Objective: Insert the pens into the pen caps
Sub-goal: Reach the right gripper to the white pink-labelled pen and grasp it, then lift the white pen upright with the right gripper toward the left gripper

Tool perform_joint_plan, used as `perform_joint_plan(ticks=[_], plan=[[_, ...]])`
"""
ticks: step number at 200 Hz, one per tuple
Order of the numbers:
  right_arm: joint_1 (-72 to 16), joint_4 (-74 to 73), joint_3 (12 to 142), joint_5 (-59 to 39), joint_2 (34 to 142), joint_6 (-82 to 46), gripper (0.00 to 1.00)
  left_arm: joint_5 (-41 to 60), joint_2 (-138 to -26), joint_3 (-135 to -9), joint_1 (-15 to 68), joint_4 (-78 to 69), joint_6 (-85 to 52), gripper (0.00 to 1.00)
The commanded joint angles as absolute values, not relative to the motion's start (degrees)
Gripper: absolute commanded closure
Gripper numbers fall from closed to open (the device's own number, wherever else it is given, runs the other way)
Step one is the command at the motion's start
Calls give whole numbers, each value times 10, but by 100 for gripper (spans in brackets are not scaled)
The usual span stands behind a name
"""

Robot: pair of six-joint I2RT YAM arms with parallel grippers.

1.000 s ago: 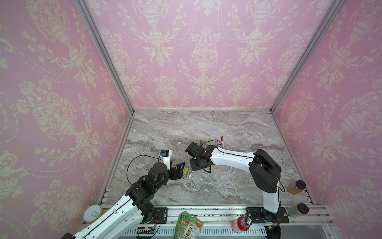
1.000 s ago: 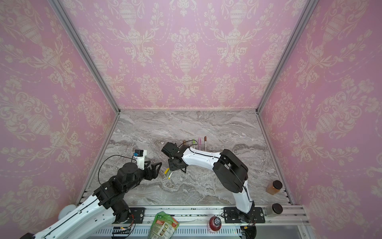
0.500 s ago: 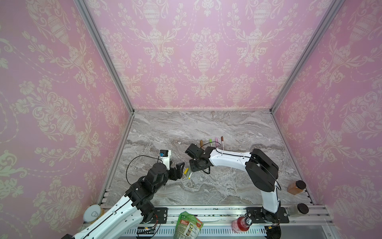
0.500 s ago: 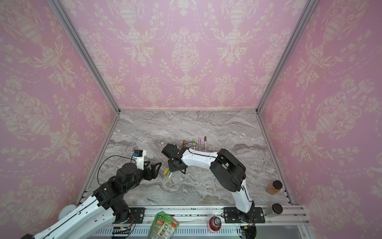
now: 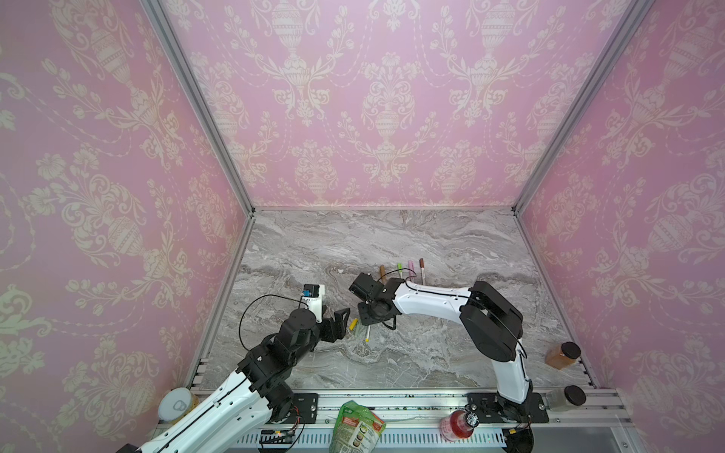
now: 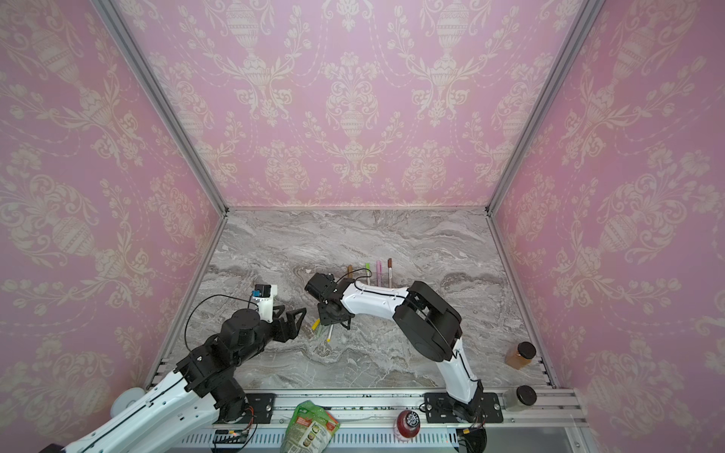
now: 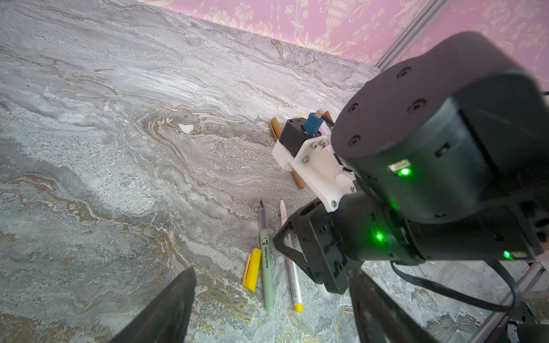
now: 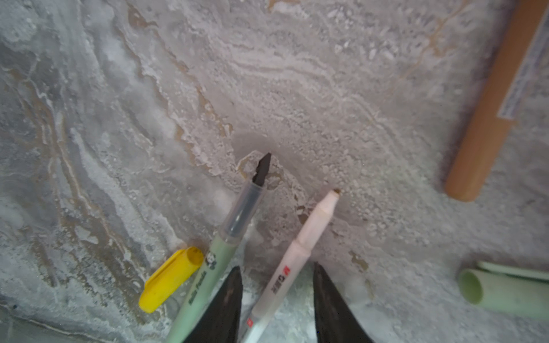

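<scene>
On the left we see the left end effector [image 5: 340, 324] hanging over the counter [image 5: 392, 364], jaws spread wide with nothing between them. Just beside it lie a yellow cap [image 7: 252, 268], a pale green pen [image 7: 266, 267] and a white pen [image 7: 293, 279] — side by side, both pens with bare tips. The right end effector [image 8: 276, 266] straddles the white pen, its jaws apart and clear of the barrel on both sides. A pale green cap [image 8: 502, 292] lies a little apart. Further right and back we find four capped ones in a row — a tan pen [image 5: 382, 270], a lime pen [image 5: 399, 267], a pink pen [image 5: 411, 266] and a brown pen [image 5: 422, 266].
</scene>
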State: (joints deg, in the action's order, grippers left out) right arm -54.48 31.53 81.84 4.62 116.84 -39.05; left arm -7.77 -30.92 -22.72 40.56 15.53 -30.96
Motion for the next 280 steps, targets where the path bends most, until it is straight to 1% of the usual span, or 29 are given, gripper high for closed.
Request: perform_joint_plan(ticks=[1, 24, 45, 95, 114, 133, 178, 220, 245, 280], plan=[[-544, 350, 829, 72, 1193, -382, 62, -64, -312, -236, 400, 159, -317, 17], [-543, 352, 826, 75, 1192, -379, 68, -65, -319, -240, 400, 158, -314, 17], [-543, 352, 819, 79, 1188, -378, 77, -65, -327, -242, 400, 153, -313, 16], [-543, 348, 805, 75, 1169, -379, 89, -56, -348, -244, 400, 134, -313, 16], [-539, 334, 801, 60, 1146, -380, 90, -46, -355, -244, 400, 128, -310, 16], [-526, 302, 790, 26, 1109, -384, 90, -24, -362, -243, 400, 118, -304, 17], [-491, 208, 760, -53, 1018, -404, 93, 52, -377, -232, 400, 69, -302, 17], [-484, 172, 756, -78, 977, -412, 94, 115, -409, -230, 400, 24, -313, 19], [-484, 148, 746, -98, 969, -422, 94, 114, -425, -230, 400, 13, -321, 21], [-484, 130, 735, -112, 965, -421, 95, 87, -428, -223, 401, -3, -330, 25]])
